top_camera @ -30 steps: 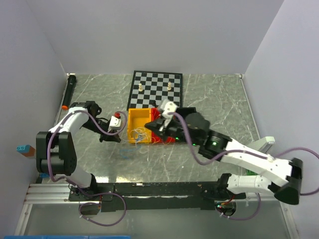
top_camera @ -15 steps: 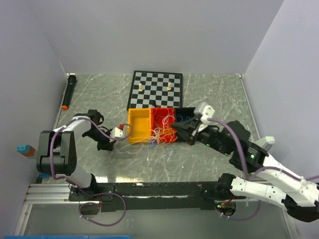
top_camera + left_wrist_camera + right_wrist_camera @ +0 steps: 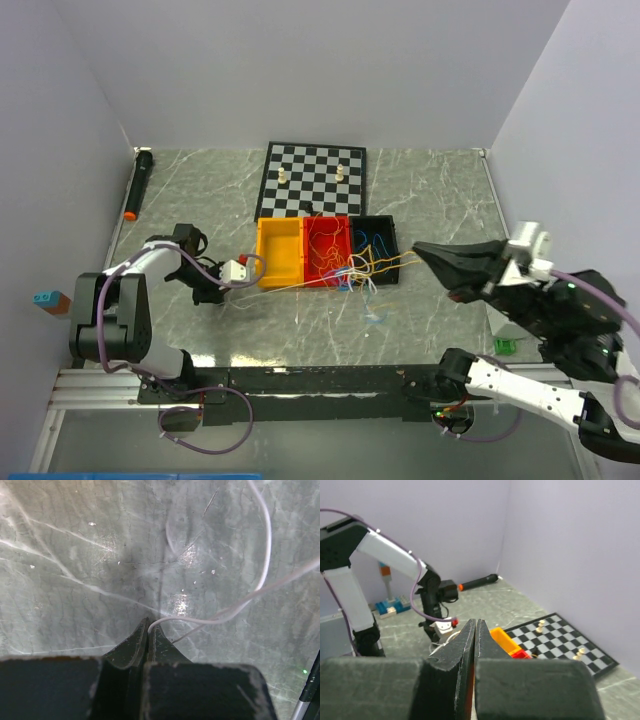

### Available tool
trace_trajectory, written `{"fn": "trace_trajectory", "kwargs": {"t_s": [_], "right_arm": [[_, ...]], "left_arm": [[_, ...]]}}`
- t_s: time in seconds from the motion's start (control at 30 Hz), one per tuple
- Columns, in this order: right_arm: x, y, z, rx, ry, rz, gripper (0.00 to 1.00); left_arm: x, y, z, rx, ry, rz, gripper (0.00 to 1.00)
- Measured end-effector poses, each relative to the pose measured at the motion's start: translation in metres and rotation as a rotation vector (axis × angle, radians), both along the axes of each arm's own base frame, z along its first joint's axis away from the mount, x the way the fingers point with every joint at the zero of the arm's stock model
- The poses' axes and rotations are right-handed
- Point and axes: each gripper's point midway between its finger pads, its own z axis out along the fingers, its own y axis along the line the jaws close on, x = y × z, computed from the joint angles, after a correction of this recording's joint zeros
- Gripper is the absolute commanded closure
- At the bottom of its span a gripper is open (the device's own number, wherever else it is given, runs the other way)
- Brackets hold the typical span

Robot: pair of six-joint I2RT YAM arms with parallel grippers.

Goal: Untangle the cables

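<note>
**A:** Left gripper (image 3: 148, 629)?
**B:** Closed. Its tips pinch a white cable (image 3: 231, 611), which leaves them and loops away over the table (image 3: 440, 190).

**A:** And the right gripper (image 3: 420, 251)?
**B:** Also closed, up off the table to the right of the bins, tips pointing left. Orange and yellow strands run stretched from its tips back to the bins, so it grips those.

**A:** Where are the cables (image 3: 345, 265)?
**B:** The tangle sits over the red bin (image 3: 322, 232) and black bin (image 3: 375, 222), spilling over their near edge. One pale strand lies on the table just in front. The white cable runs left along the near side of the yellow bin (image 3: 280, 250) to the left gripper.

**A:** Anything further out?
**B:** A chessboard (image 3: 315, 195) lies behind the bins, carrying two pale pieces (image 3: 283, 177). A black marker (image 3: 138, 180) with an orange tip lies by the left wall.
</note>
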Motion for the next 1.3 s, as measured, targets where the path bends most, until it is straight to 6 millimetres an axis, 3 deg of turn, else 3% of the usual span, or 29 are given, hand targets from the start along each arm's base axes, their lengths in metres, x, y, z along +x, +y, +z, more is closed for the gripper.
{"fn": "trace_trajectory", "kwargs": {"t_s": [0.17, 0.53, 0.6, 0.63, 0.67, 0.7, 0.73, 0.8, 0.87, 1.0, 1.17, 1.3], "right_arm": [[-0.005, -0.024, 0.008, 0.006, -0.031, -0.046, 1.00], [0.014, -0.064, 0.013, -0.011, -0.092, -0.261, 1.00], [0.017, -0.063, 0.012, -0.018, -0.091, -0.274, 1.00], [0.020, -0.060, 0.011, -0.029, -0.080, -0.276, 1.00], [0.020, -0.059, 0.012, -0.024, -0.073, -0.277, 1.00], [0.021, -0.056, 0.013, -0.016, -0.066, -0.273, 1.00], [0.023, -0.052, 0.016, -0.001, -0.057, -0.268, 1.00], [0.027, -0.039, 0.019, 0.043, -0.034, -0.246, 1.00], [0.032, -0.015, 0.011, 0.066, 0.004, -0.195, 1.00], [0.045, 0.053, -0.047, 0.003, 0.161, -0.062, 1.00], [0.045, 0.109, -0.099, -0.094, 0.319, 0.084, 1.00], [0.036, 0.126, -0.095, -0.081, 0.336, 0.180, 1.00]], "left_arm": [[0.000, 0.000, 0.000, 0.002, -0.003, 0.011, 0.99], [-0.001, 0.001, -0.003, 0.004, -0.004, 0.036, 0.99], [0.000, 0.001, -0.002, 0.004, -0.002, 0.043, 0.91], [0.001, 0.000, -0.001, 0.003, -0.001, 0.046, 0.81], [0.003, 0.000, 0.001, 0.003, 0.001, 0.050, 0.67], [0.006, 0.000, 0.002, 0.002, -0.003, 0.050, 0.45], [0.009, 0.001, 0.004, 0.007, -0.005, 0.051, 0.04], [0.019, 0.002, 0.018, -0.013, -0.017, 0.064, 0.03], [0.034, -0.002, 0.043, -0.062, -0.054, 0.071, 0.03], [0.057, -0.021, 0.113, -0.198, -0.179, 0.024, 0.03], [0.054, -0.049, 0.184, -0.373, -0.267, -0.039, 0.03], [0.034, -0.075, 0.211, -0.505, -0.268, -0.098, 0.03]]}}
